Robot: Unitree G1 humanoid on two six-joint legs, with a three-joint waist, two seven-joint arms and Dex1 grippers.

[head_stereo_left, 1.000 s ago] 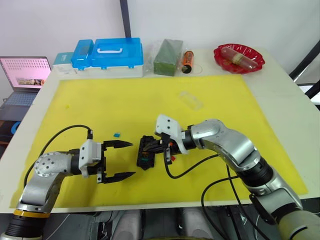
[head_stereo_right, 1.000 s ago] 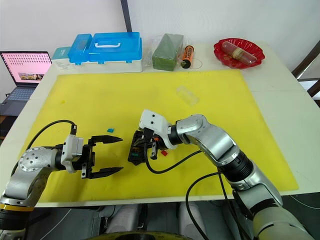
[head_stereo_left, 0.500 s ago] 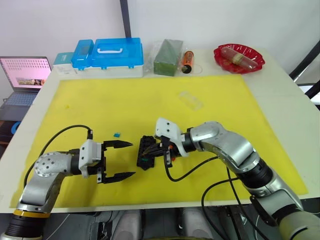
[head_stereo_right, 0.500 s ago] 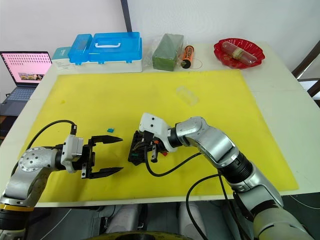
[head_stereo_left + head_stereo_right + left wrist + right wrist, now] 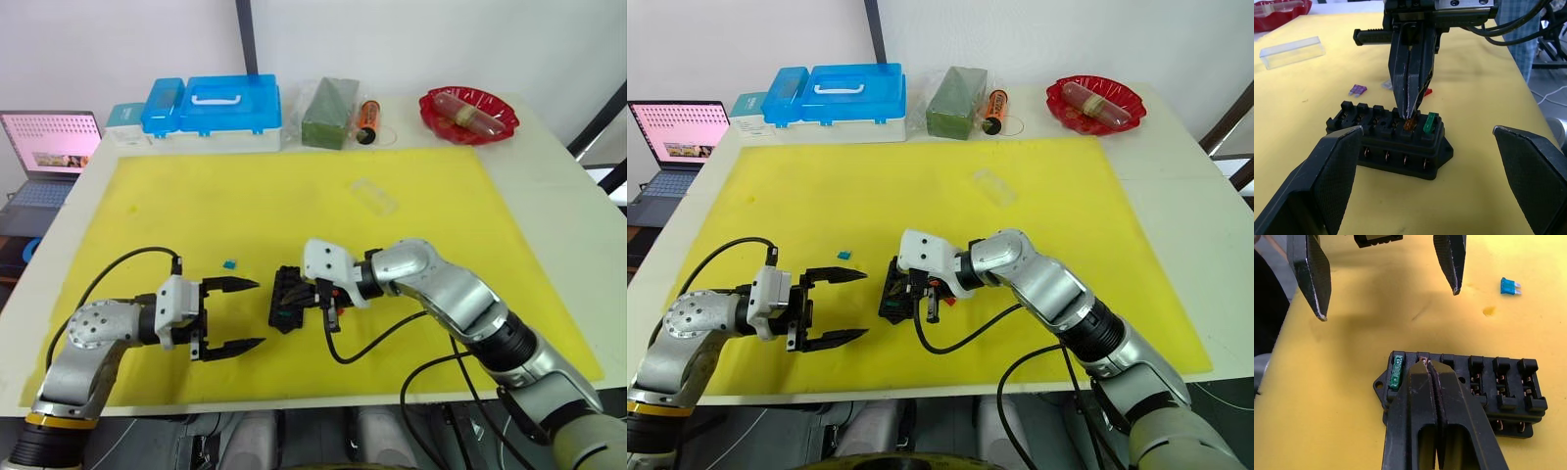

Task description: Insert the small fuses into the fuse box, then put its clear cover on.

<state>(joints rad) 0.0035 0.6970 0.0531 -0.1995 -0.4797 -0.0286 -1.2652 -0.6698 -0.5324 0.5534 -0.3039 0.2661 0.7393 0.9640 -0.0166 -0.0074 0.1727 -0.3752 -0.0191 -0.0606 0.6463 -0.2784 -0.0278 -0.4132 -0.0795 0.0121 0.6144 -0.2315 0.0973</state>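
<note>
1. My left gripper (image 5: 233,314) idles nearest me at about 9 o'clock from the box (image 5: 1388,139), jaws wide apart and holding nothing. I'd keep it parked; it isn't touching the box, so nothing braces the box against a sideways shove.

2. The box sits on the yellow mat (image 5: 196,196) near its front middle. A green fuse (image 5: 1430,122) is already seated in the end slot.

3. My right gripper (image 5: 1410,120) has its jaws pinched on an orange fuse (image 5: 1410,124), tip down at the slot right beside the green one. My judgement: press straight down along the slot, no twist, and only let go once the fuse sits level with the green one. If it tilts, the blades may miss the contacts or the box may skid.

4. Just past the box, at 12 o'clock in the left wrist view, lie purple (image 5: 1357,90), grey (image 5: 1387,84) and red (image 5: 1427,91) fuses, loose on the mat.

5. The blue fuse (image 5: 229,263) lies at roughly 10 o'clock from the box.

6. The cover (image 5: 374,197) rests well beyond, at about 1 o'clock, for last.
</note>
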